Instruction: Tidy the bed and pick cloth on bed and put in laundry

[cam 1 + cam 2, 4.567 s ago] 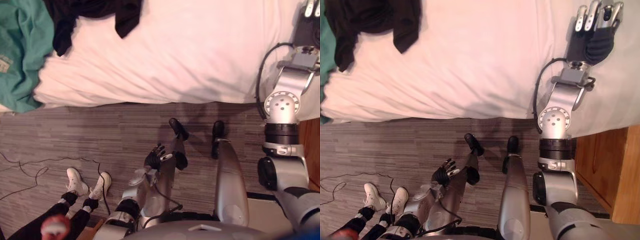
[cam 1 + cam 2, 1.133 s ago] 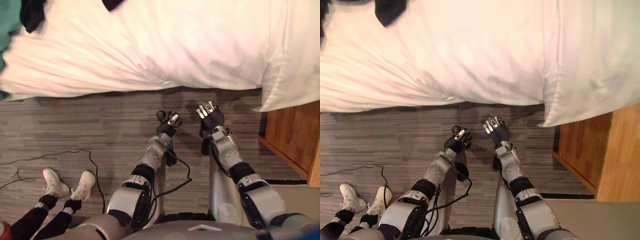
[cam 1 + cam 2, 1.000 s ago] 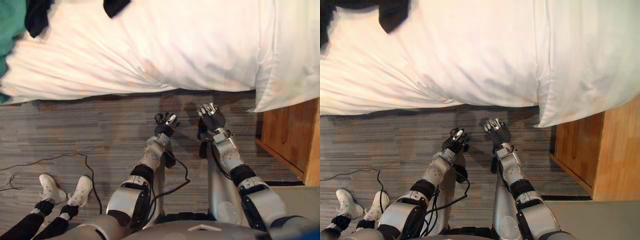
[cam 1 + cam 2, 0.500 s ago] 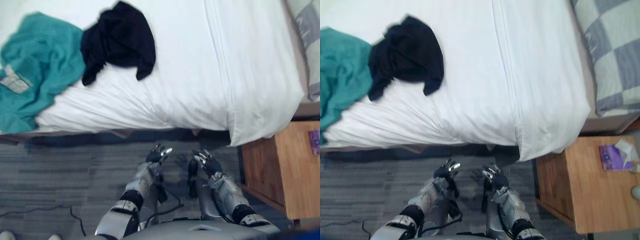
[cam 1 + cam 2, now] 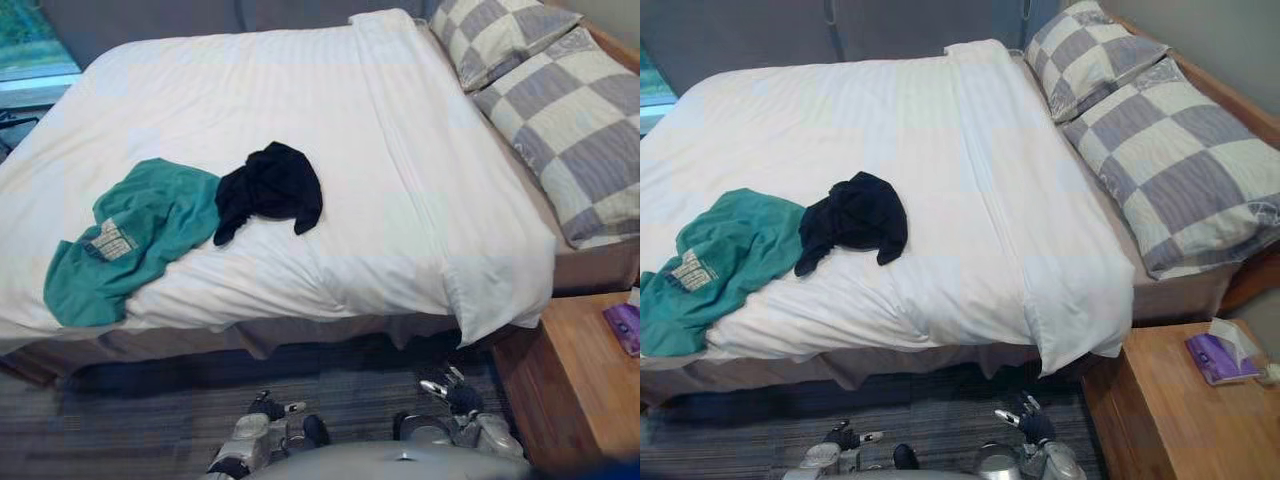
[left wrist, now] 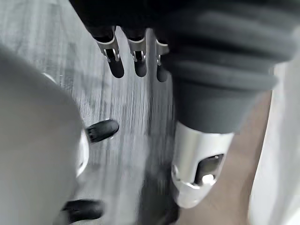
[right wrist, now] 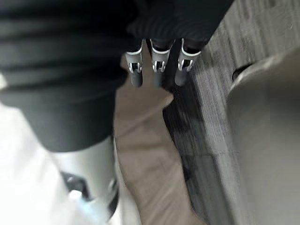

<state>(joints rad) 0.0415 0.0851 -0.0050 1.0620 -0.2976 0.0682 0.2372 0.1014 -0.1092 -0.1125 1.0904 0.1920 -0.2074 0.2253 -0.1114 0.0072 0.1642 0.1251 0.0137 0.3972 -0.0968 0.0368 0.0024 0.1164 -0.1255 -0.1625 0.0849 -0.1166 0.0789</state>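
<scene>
On the bed (image 5: 400, 150), toward its near edge, lie two cloths that touch each other. The green cloth (image 5: 130, 235) is spread long, running slantwise from its low end at the near edge up to the black cloth (image 5: 268, 190). The black cloth is a bunched heap with no clear length, and two loose flaps trail from it toward the near edge. Two checked pillows (image 5: 560, 130) lie at the head end. A wooden nightstand (image 5: 580, 380) stands beside that end with a purple tissue box (image 5: 1215, 357) on it. Down over the grey floor (image 5: 150, 410), clear of the bed, hang the left hand (image 5: 268, 406) and the right hand (image 5: 458, 395). Both have relaxed fingers (image 6: 116, 56) and hold nothing.
</scene>
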